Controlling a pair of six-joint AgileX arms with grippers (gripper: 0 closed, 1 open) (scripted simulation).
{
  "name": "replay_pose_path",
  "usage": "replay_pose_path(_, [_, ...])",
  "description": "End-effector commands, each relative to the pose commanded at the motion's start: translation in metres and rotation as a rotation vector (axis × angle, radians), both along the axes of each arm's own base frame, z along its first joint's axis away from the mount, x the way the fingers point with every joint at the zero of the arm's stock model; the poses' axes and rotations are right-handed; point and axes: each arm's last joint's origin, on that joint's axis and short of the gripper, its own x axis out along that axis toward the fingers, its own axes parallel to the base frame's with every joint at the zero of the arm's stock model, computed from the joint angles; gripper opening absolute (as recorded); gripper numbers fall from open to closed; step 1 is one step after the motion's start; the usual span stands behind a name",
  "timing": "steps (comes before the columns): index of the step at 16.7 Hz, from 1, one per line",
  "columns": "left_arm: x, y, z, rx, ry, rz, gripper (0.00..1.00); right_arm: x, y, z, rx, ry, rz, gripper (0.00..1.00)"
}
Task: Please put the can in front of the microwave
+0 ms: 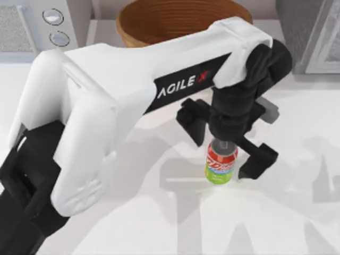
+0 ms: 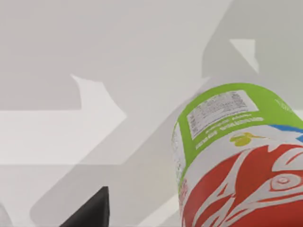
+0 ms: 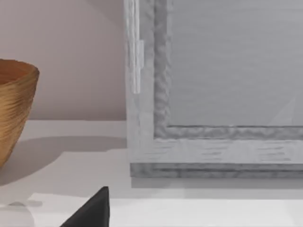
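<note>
The can (image 1: 221, 163) stands upright on the white table, right of centre, with its red upper body, blue band and green base showing. My left arm reaches across from the left, and my left gripper (image 1: 226, 142) hangs open just above the can, one dark finger on each side and neither touching it. In the left wrist view the can (image 2: 236, 156) is very close. The microwave (image 1: 32, 26), light grey with two round knobs, stands at the back left corner, far from the can. A dark part of my right gripper (image 3: 92, 210) faces the back right corner.
A brown woven bowl (image 1: 175, 21) sits at the back centre, behind the left arm. A darker grey appliance with a white-framed door (image 1: 313, 32) stands at the back right, also close in the right wrist view (image 3: 213, 94) beside the bowl (image 3: 14, 109).
</note>
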Motion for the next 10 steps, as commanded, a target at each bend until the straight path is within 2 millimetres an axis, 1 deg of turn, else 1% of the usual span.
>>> replay_pose_path(1, [0.0, 0.0, 0.0, 0.0, 0.0, 0.0, 1.0, 0.0, 0.0, 0.0, 0.0, 0.0, 0.0, 1.0])
replay_pose_path(10, [0.0, 0.0, 0.0, 0.0, 0.0, 0.0, 0.32, 0.0, 0.0, 0.0, 0.0, 0.0, 0.0, 1.0])
